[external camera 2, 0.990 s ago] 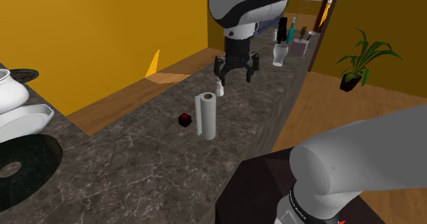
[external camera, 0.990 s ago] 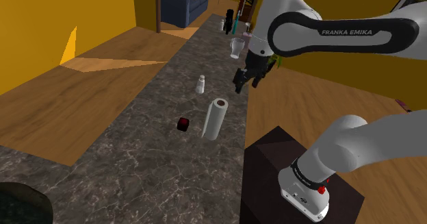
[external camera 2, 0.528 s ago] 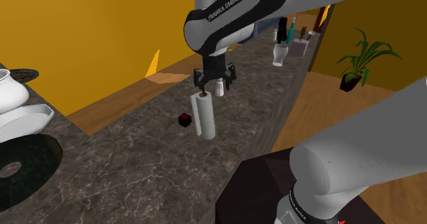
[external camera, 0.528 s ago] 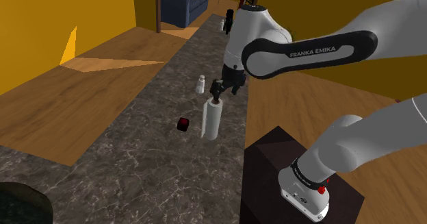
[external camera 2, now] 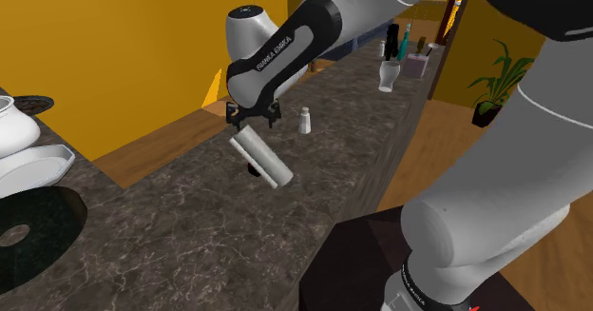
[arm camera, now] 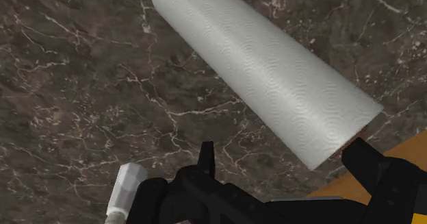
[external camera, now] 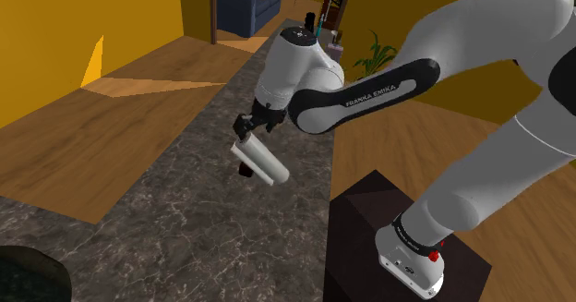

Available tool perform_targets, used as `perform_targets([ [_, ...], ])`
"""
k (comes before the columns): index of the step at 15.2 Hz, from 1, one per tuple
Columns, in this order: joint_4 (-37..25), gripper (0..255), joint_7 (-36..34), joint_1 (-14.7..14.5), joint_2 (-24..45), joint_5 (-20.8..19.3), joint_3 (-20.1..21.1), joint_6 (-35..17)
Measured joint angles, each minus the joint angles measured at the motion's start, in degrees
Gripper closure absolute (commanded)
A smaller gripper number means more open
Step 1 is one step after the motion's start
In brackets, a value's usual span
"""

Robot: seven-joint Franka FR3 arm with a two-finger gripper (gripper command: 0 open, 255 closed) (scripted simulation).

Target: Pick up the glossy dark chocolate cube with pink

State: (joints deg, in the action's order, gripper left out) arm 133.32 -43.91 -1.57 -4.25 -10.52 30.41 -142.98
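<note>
Dark veined table (external camera 2: 190, 238) held the cube (external camera 2: 253, 169) just beside a tilted roll (external camera 2: 264, 158); your hand (external camera: 252, 125) likely needed its slick, rigid sides.

- Paper towel roll (external camera 2: 261, 160) (external camera: 261, 161) (arm camera: 267, 72): white, tilted over the dark marbled countertop (external camera 2: 190, 233) (external camera: 185, 217) (arm camera: 82, 85), upper end toward the second exterior view's left.
- Shaker (external camera 2: 305, 121): small, white, upright, beyond the roll.
- White vase (external camera 2: 390, 74): upright, farther along the countertop, bottles (external camera 2: 404, 41) behind it.
- Dark round plate and white dish (external camera 2: 33, 166): at the near end.
- Potted plant (external camera 2: 504, 81): by the yellow wall.
- Blue sofa (external camera: 245, 0): past the far end.
</note>
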Motion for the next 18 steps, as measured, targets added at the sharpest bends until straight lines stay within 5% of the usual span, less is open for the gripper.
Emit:
perform_targets([
  [4,-4.78,0,-10.47,-0.55,11.01,-10.52,2.18,-3.75],
  [6,-7.37,0,-15.82,-2.62,16.88,-16.78,0.70,6.63],
  [8,-11.84,0,-18.85,-4.76,21.92,-20.64,-0.73,11.46],
  [16,-13.30,0,-23.46,-7.08,27.67,-25.91,-3.16,10.01],
  [17,-13.41,255,-23.64,-7.16,27.93,-26.14,-3.28,9.86],
  [18,-13.57,255,-23.75,-7.23,28.10,-26.28,-3.35,9.78],
])
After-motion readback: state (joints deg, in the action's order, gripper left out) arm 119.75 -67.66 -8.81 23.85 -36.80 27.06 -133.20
